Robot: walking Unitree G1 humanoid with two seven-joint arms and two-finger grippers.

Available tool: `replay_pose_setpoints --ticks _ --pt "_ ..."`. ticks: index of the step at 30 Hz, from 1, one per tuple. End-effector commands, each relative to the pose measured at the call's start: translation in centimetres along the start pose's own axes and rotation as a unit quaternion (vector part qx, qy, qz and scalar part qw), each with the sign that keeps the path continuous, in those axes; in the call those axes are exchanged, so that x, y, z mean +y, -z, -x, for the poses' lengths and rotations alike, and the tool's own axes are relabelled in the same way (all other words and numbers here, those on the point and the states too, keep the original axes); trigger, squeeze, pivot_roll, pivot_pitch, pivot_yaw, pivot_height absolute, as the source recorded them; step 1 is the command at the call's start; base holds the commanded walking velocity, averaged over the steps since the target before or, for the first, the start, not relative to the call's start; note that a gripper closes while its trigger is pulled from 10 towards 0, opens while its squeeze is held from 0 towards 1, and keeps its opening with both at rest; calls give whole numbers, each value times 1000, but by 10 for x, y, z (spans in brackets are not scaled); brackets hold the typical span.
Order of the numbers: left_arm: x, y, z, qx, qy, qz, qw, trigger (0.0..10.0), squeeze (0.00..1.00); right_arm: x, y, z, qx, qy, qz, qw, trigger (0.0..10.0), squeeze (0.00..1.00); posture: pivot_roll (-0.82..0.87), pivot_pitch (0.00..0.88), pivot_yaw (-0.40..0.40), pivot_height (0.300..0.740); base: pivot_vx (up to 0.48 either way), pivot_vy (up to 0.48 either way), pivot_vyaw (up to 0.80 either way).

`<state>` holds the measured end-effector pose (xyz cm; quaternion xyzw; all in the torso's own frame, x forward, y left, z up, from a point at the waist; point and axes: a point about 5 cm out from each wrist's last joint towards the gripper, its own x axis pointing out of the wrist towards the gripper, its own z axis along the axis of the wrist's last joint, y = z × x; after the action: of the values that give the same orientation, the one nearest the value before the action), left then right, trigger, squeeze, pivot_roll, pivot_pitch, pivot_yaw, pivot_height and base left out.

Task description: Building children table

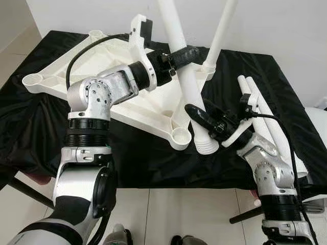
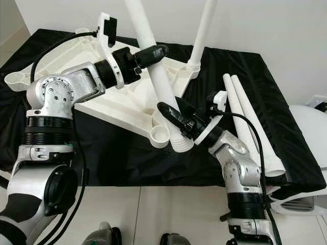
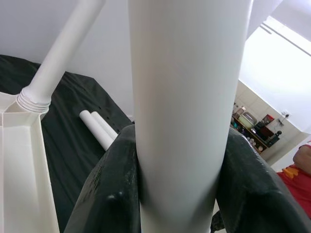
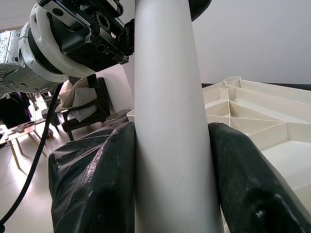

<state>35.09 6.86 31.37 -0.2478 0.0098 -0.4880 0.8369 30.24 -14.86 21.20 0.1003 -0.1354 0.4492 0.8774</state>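
A white plastic tabletop lies upside down on a black cloth. One white leg stands upright in its far right corner socket. Both my grippers hold a second white leg, which is tilted. My left gripper is shut on its upper part and my right gripper is shut on it lower down. The leg's threaded end is held above the cloth just right of the near corner socket, outside it. Both wrist views show the leg clamped between black fingers.
Two spare white legs lie side by side on the cloth at the right. The black cloth ends at the table's front edge, with tiled floor below. A white object stands at the far right, and a white wall is behind.
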Motion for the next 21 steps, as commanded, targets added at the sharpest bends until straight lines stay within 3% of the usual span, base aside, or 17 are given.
replay_pose_setpoints --ticks 1,2,3,12,13,14,21 --pt "-6 -7 -3 4 3 -23 1000 2431 0 -11 -5 5 10 38 5 999 10000 188 -43 91 -39 740 0 0 0" --pt "-6 -7 -3 4 3 -23 1000 2431 0 -11 -5 5 10 38 5 999 10000 188 -43 91 -39 740 0 0 0" --pt "-7 -10 -4 5 1 -34 999 10000 0 -13 -7 4 12 43 8 999 10000 1000 -43 92 -39 740 0 0 0" --pt "-17 -9 -7 23 9 -81 996 10000 0 -18 -14 3 56 56 47 996 10000 1000 -47 95 -38 740 0 0 0" --pt "-20 -7 -8 28 15 -91 995 10000 0 -19 -16 3 75 51 55 994 10000 400 -47 95 -37 740 0 0 0" --pt "-22 -6 -8 31 19 -100 994 10000 0 -19 -16 3 93 45 58 993 10000 0 -47 95 -38 740 0 0 0" --pt "-31 -3 -10 37 34 -127 991 10000 0 -19 -15 2 151 19 69 986 10000 0 -48 97 -40 740 0 0 0"
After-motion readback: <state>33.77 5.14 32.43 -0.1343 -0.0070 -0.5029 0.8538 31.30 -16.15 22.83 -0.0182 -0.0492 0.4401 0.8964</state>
